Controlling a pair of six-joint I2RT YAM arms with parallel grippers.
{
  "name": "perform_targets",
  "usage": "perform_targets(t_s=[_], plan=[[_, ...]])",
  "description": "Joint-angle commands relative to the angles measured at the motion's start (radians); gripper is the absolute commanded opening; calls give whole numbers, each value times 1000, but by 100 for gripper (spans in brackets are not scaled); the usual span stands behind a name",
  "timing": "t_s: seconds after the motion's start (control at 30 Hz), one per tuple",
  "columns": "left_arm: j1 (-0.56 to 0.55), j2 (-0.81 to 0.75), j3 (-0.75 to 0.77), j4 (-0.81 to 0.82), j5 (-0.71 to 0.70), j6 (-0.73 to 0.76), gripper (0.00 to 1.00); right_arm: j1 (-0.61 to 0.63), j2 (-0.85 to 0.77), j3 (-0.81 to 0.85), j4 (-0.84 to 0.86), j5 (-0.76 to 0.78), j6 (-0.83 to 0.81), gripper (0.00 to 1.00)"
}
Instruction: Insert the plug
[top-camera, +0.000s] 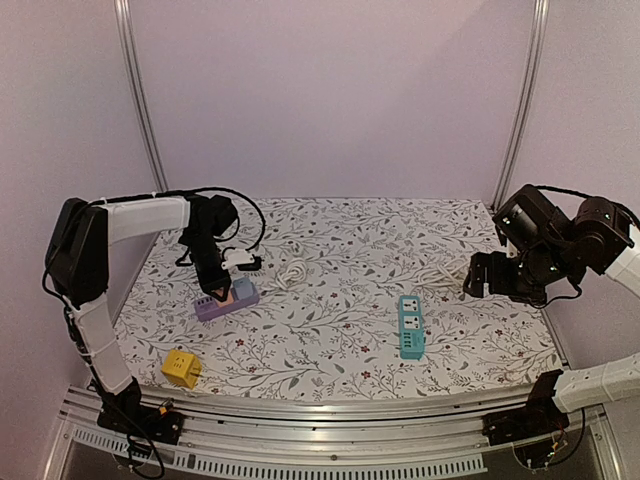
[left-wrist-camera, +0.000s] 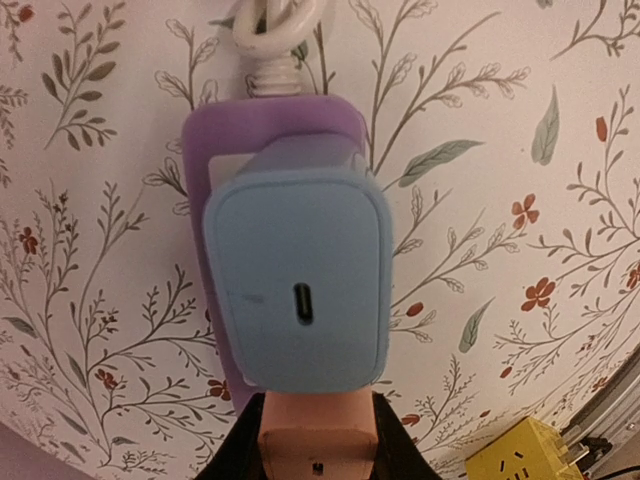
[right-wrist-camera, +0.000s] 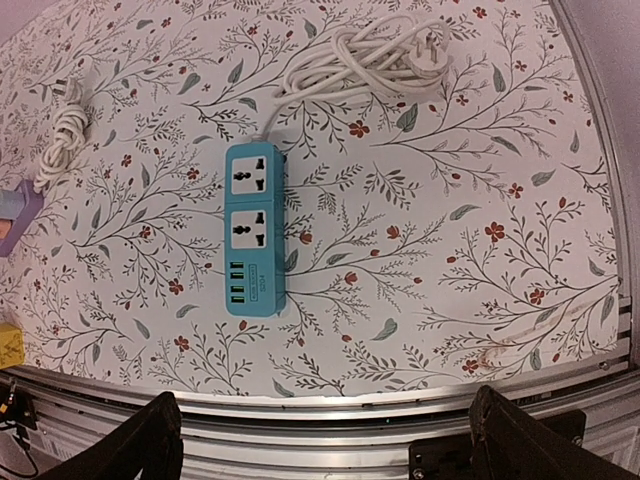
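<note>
Table (top-camera: 340, 215): floral cloth; everything lies on it, the work at its left side
Left claw (top-camera: 214, 288): pointing down over the purple strip; closed, as far as I can judge, on a peach plug, with black fingers either side of it in the wrist view
Right claw (right-wrist-camera: 330, 445): fingers spread wide, holding nothing; hangs at the right edge, well apart from the work
Teal strip (right-wrist-camera: 255, 230): sockets up, right of centre; out of the way
White cords (top-camera: 290, 272): one coil just right of the purple strip, the teal strip's own at far right; neither crosses the socket
Purple strip (left-wrist-camera: 200, 200): loose on the cloth; press straight down so that it does not slide or tip
Blue adapter (left-wrist-camera: 300, 290): sits on the strip's top, touching the peach plug; the main obstacle, hiding the socket
Peach plug (left-wrist-camera: 318, 425): keep it upright; whether its pins are seated cannot be told
Yellow cube (top-camera: 180, 367): near the front edge, clear of the work
</note>
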Motion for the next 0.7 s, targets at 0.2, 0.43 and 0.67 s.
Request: perform_targets(t_s=[0.2,0.43,0.67], plan=[[3,35,-70,77,30,0,21,-5,-14,1,-30,38,-2,99],[19,-37,-5,32,48,-12,100,-5,-19,11,-30,54,-7,99],[20,-187,32,27,39,-100,100,-6,-8,24,-20,78,-33,99]])
